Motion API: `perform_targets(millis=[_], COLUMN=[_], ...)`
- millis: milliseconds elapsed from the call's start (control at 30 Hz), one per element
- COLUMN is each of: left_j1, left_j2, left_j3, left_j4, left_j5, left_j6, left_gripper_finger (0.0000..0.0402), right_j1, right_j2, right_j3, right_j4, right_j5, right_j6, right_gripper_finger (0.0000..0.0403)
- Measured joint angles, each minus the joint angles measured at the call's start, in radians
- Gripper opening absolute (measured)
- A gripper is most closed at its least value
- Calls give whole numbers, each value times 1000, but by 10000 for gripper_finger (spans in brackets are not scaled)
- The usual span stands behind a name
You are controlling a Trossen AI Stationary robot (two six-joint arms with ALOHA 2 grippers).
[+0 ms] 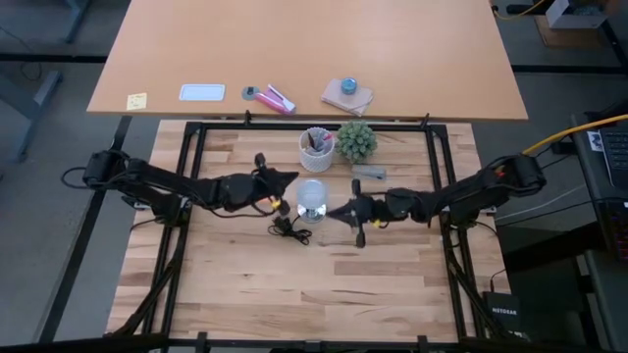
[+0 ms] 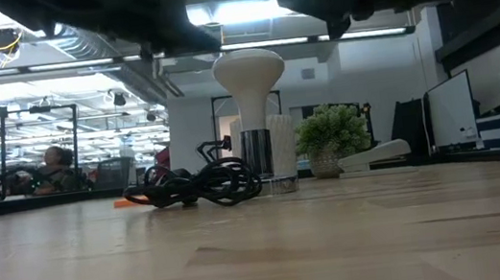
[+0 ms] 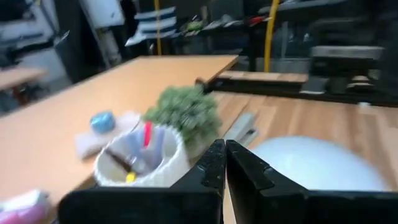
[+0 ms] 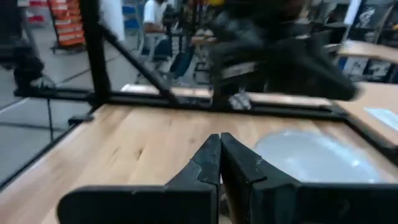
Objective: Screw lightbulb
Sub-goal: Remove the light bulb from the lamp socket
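You are seeing both claws pressed fully closed and gripping nothing: the left gripper point(image 1: 291, 177) is hovering just left of the lightbulb point(image 1: 312, 194), the right gripper point(image 1: 331, 213) just right of it. The low view is showing the bulb standing upright in its metal socket point(image 2: 257, 154), with the black cord point(image 2: 200, 184) coiling beside it. The white cup point(image 1: 316, 149) and small plant point(image 1: 356, 140) are standing just behind the bulb.

**Two dark arms, black from base to fingertip**

Matte black, jointed links on both arms, thick at the shoulder and slimmer toward the wrist. Black cables looped beside the left arm's base; a small yellow-orange spot near its wrist. A tiny green light on the right arm's upper link. Left gripper point(image 3: 224, 163): two black, wedge-shaped fingers tapering to narrow tips on a broad black bar. Right gripper point(image 4: 221, 158): same black tapered pair, same flat crossbar.
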Motion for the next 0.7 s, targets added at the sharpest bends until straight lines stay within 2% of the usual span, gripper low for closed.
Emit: perform_targets(millis=[267, 567, 700], left_j1=[71, 46, 15], left_j2=[55, 58, 56], left_j3=[0, 0, 1], left_j4=[-40, -68, -83], left_j5=[106, 134, 128], left_j6=[-69, -105, -146], left_gripper_finger=[5, 5, 5], right_j1=[4, 4, 5], right_j2=[63, 110, 110], right_j3=[0, 0, 0], right_j4=[-11, -11, -12], right_j5=[67, 267, 276], right_j6=[0, 0, 0], right_gripper_finger=[12, 12, 12])
